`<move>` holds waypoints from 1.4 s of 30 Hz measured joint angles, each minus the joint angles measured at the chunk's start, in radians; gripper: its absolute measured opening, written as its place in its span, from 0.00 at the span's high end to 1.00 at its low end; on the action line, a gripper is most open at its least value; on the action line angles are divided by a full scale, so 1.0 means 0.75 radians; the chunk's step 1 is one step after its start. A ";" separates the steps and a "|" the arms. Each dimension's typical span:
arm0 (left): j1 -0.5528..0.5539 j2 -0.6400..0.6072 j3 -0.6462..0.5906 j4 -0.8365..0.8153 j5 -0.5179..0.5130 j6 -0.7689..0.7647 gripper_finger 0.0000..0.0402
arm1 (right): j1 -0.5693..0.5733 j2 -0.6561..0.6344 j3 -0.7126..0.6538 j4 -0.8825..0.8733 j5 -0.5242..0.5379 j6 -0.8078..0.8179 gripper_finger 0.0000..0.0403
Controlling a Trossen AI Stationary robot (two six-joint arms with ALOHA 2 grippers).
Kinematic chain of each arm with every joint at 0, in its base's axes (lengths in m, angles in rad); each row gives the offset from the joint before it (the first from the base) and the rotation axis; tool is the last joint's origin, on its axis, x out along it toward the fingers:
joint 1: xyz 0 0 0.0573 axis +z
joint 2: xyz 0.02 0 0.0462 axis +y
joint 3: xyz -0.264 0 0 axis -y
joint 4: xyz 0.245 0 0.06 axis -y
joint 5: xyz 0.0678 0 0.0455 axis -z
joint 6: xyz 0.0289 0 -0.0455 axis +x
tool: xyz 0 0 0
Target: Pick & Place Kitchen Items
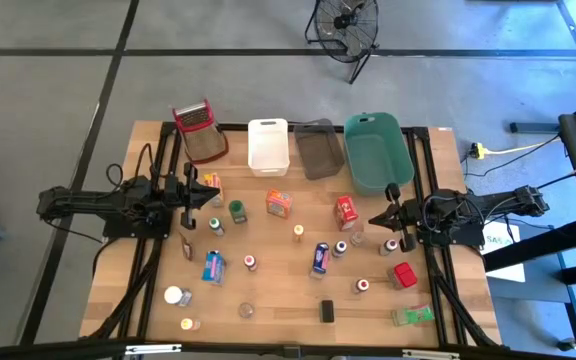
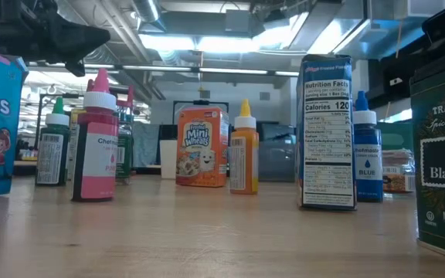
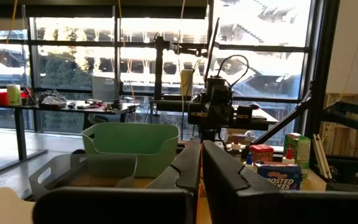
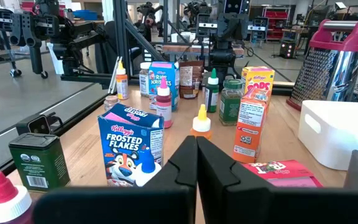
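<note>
The kitchen items stand scattered on the wooden table (image 1: 268, 310): an orange box (image 1: 278, 204), a red box (image 1: 346, 211), two blue boxes (image 1: 214, 266) (image 1: 320, 258), a red tin (image 1: 404, 274), a green-capped jar (image 1: 238, 211) and several small bottles. My left gripper (image 1: 190, 195) hovers shut at the table's left side, above the items and holding nothing; its fingers (image 3: 191, 163) meet in the left wrist view. My right gripper (image 1: 386, 212) hovers shut at the right side, also holding nothing. The Frosted Flakes box (image 4: 129, 146) stands just ahead of it.
Along the far edge stand a red-handled grater (image 1: 198, 128), a white bin (image 1: 268, 146), a grey bin (image 1: 318, 148) and a green bin (image 1: 376, 150). A dark tin (image 2: 443, 170) and a tall box (image 2: 327, 131) stand close to the low camera. Black frame rails run along both sides.
</note>
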 joint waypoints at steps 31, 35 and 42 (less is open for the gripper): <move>0.000 0.000 0.000 0.000 0.000 0.000 0.97 | -0.002 0.000 0.018 0.142 0.123 0.054 0.85; 0.000 0.000 0.000 0.000 0.000 0.000 0.97 | -0.002 0.017 0.078 0.066 0.208 0.107 0.69; 0.000 0.000 0.000 0.000 0.001 -0.001 0.97 | -0.003 0.166 0.217 0.042 0.230 0.129 0.38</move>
